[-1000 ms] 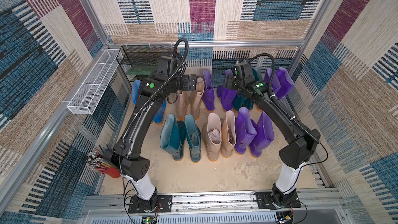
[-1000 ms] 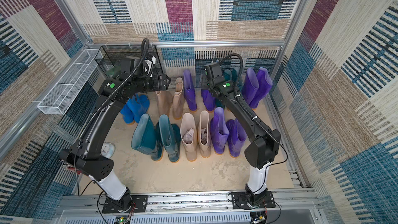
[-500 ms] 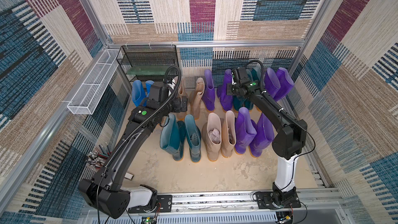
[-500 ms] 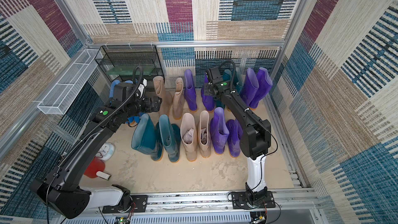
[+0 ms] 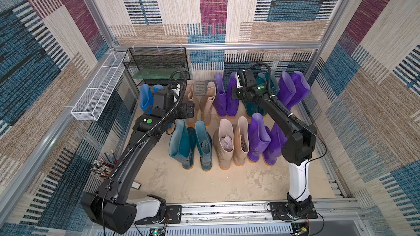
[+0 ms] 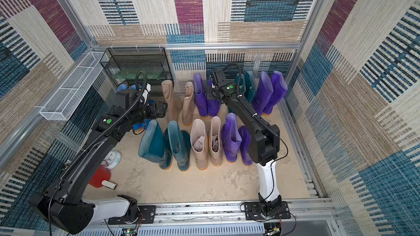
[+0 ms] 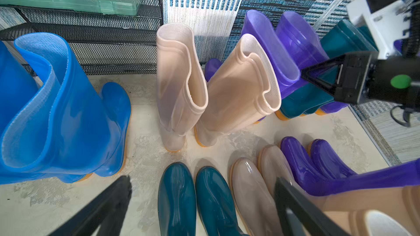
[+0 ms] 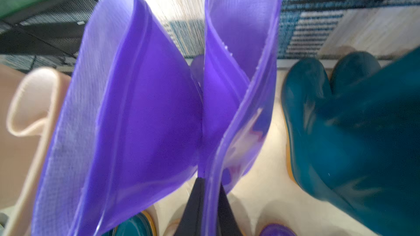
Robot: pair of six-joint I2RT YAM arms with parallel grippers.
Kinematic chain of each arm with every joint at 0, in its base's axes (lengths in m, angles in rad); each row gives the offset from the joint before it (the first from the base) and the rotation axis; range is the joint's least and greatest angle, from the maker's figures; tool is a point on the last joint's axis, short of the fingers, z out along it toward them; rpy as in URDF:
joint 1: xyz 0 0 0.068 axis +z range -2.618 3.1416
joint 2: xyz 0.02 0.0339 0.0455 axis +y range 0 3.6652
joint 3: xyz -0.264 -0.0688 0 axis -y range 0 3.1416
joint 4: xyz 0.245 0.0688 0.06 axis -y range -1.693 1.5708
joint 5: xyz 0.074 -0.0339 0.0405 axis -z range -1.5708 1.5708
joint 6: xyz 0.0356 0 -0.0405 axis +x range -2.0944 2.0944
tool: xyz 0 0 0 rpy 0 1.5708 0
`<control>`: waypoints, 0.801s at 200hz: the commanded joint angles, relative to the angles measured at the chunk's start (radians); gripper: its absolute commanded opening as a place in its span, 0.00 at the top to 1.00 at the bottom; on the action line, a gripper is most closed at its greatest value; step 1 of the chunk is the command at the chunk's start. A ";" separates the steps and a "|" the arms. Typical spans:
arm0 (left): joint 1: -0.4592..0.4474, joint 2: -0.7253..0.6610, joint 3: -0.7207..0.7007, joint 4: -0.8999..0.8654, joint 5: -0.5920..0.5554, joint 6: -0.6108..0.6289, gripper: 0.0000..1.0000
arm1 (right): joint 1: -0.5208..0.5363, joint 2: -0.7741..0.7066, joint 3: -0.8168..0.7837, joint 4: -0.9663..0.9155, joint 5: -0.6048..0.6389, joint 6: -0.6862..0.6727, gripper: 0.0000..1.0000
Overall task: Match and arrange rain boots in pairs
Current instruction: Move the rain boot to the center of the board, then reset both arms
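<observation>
Two rows of rain boots (image 5: 181, 146), wire rack (image 5: 156, 62) behind

Blue boots (image 7: 68, 110), teal boots (image 5: 181, 144), purple boots (image 5: 256, 137), beige boots (image 5: 225, 162).

The teal boots (image 7: 177, 196) and beige boots (image 7: 250, 189) looked like smooth, glossy rubber or plastic, with highlights on their toes. The purple boot (image 8: 141, 110) had a thin, translucent shaft with a fine woven texture inside, and so did the blue boot (image 7: 68, 110). The floor (image 5: 204, 182) was matt, mottled and rough. The walls (image 5: 181, 7) looked like woven carpet. The rack (image 5: 156, 62) was black metal mesh, the basket (image 5: 97, 91) white mesh, the frame (image 5: 250, 46) dull metal.
</observation>
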 commanded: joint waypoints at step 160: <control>-0.001 -0.203 -0.098 -0.036 -0.160 -0.069 0.00 | -0.198 -0.726 -0.647 0.260 0.223 -0.007 0.18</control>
